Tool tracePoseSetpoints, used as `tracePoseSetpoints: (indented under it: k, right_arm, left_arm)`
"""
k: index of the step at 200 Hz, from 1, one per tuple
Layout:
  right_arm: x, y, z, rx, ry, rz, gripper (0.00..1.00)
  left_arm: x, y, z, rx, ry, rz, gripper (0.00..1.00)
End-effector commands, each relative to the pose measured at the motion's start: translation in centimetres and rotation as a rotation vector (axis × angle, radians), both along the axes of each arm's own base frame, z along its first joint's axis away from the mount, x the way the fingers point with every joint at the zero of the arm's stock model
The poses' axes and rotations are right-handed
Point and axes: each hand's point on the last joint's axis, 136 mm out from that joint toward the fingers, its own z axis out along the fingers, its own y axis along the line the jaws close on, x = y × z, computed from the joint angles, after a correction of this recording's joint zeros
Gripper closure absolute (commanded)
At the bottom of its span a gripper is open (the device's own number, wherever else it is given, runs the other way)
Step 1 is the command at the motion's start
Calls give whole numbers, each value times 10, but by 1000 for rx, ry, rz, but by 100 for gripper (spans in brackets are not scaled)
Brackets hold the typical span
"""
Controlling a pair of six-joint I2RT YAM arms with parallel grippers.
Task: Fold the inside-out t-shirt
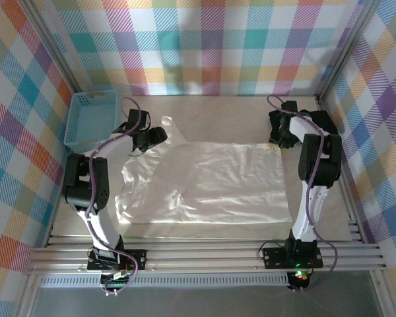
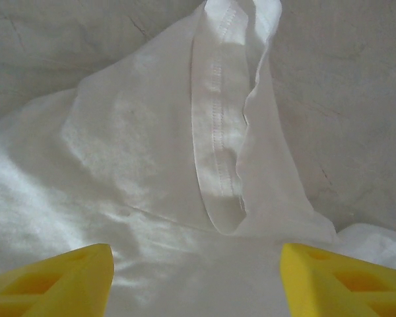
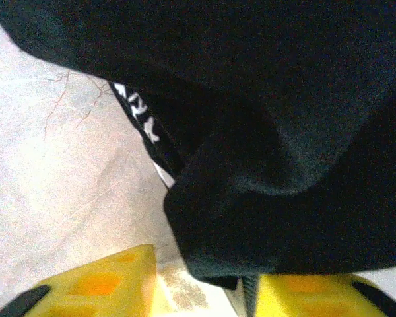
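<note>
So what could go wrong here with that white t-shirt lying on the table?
The right claw is at the black cloth garment, not the wrinkly white cotton t-shirt; it may grab or drag the wrong cloth.
The open left claw hovers over the shirt's loose, curled sleeve; a pinch there might catch one layer and bunch the fold.

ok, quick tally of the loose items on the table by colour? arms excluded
White: 1, the t-shirt
Black: 1, the garment
Blue: 1, the basket
Total: 3
</note>
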Motion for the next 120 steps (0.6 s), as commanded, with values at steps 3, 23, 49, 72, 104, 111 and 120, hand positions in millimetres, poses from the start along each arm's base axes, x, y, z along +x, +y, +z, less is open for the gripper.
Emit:
tracePoseSetpoints:
  k: [3, 23, 49, 72, 104, 111, 120]
  right_arm:
    - [-9, 8, -4, 35, 51, 23, 70]
    - [-12, 10, -2, 48, 48, 23, 76]
    - [-17, 11, 1, 53, 40, 33, 80]
    - [-18, 9, 8, 39, 27, 40, 80]
    - [-19, 6, 20, 16, -7, 43, 84]
    - [-20, 5, 23, 11, -17, 45, 86]
    - [-20, 5, 27, 7, -27, 46, 89]
  left_arm:
    - [7, -1, -3, 24, 29, -31, 33]
    - [16, -6, 2, 10, 23, -43, 34]
    - [23, -8, 5, 12, 20, -53, 34]
    - [25, -8, 6, 20, 22, -58, 34]
    - [25, -8, 8, 20, 20, -63, 34]
    - [25, -8, 9, 22, 19, -62, 34]
    - [26, -7, 9, 25, 20, -62, 34]
